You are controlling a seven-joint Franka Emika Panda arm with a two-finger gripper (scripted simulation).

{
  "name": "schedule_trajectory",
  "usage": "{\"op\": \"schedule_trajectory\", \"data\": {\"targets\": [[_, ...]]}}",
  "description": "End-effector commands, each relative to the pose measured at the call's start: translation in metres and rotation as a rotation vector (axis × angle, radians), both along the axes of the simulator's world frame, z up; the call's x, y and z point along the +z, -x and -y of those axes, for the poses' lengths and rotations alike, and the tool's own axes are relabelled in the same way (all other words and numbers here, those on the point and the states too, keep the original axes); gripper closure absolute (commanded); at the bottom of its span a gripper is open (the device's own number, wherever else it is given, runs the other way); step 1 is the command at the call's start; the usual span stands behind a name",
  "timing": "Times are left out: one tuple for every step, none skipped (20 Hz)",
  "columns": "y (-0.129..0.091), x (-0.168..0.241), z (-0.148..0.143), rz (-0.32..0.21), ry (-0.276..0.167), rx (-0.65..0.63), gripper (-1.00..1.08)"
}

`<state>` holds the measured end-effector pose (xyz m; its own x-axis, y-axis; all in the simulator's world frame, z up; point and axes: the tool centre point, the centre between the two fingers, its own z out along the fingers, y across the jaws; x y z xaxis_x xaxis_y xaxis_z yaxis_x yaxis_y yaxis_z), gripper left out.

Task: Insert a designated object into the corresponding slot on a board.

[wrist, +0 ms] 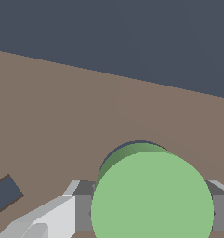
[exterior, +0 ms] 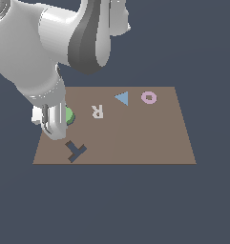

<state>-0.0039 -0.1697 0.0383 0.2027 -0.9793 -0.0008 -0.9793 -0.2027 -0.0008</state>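
Dark blue-grey background all round; you've got the brown board lying flat on it. The gripper is down at the board's edge on the exterior view's left. In the wrist view the green disc sits between the jaws, which pinch it from either side, w/ a thin sliver of the round hole showing just behind its rim. T-shaped cut-out is near the gripper. A white R, blue triangle & pink ring lie well apart from it.
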Motion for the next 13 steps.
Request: {"op": "schedule_trajectory", "data": {"targets": [[0.0005, -0.0055, -0.0003, -0.001, 0.0, -0.001, 1.08], [0.0006, -0.0071, -0.0005, -0.001, 0.0, -0.001, 1.08], [0.0007, -0.0076, -0.0003, -0.001, 0.0, -0.001, 1.08], [0.0007, -0.0076, -0.0003, -0.001, 0.0, -0.001, -0.92], [0.0007, -0.0076, -0.0003, -0.001, 0.0, -0.001, -0.92], [0.0007, -0.0076, -0.0003, -0.001, 0.0, -0.001, -0.92], [0.0007, -0.0076, -0.0003, -0.001, 0.0, -0.001, -0.92], [0.0007, -0.0076, -0.0003, -0.001, 0.0, -0.001, -0.92], [0.0007, -0.0076, -0.0003, -0.001, 0.0, -0.001, -0.92], [0.0007, -0.0076, -0.0003, -0.001, 0.0, -0.001, -0.92], [0.0007, -0.0076, -0.0003, -0.001, 0.0, -0.001, -0.92], [0.0007, -0.0076, -0.0003, -0.001, 0.0, -0.001, -0.92], [0.0007, -0.0076, -0.0003, -0.001, 0.0, -0.001, -0.92]]}}
